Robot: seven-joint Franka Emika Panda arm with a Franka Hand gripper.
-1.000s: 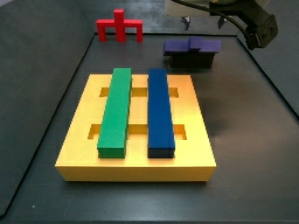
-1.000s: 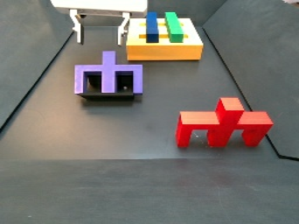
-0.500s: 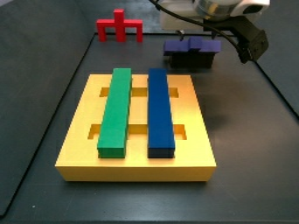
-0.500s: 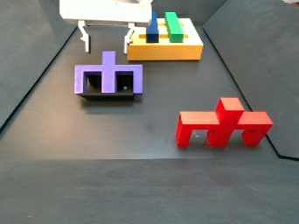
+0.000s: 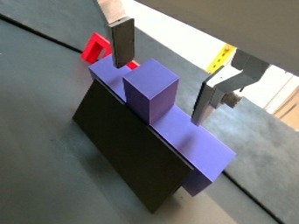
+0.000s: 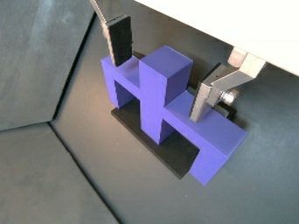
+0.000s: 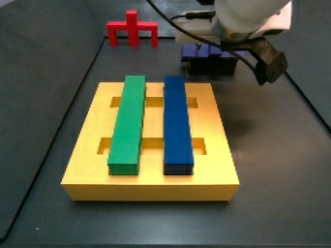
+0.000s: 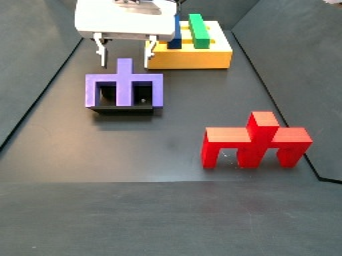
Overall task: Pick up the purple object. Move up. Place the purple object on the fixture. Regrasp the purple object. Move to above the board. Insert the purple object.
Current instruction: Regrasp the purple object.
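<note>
Purple object [image 8: 124, 90] sitting on the dark fixture [image 8: 123, 109], raised stub pointing up. Gripper [image 6: 169, 72] just above it, fingers [image 6: 118, 41] spread wide on either side of the stub, not touching. Yellow board [image 7: 153, 140] nearby with green bar [image 7: 126, 124] and blue bar [image 7: 176, 124]. Red pronged piece [image 8: 257, 141] lying apart.

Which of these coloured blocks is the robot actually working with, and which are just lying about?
Part of the job:
purple piece, resting on the fixture
yellow board, where it goes
claw, open, fingers either side of the purple piece's stub

Lying about:
red piece
green bar and blue bar, already in the board
</note>
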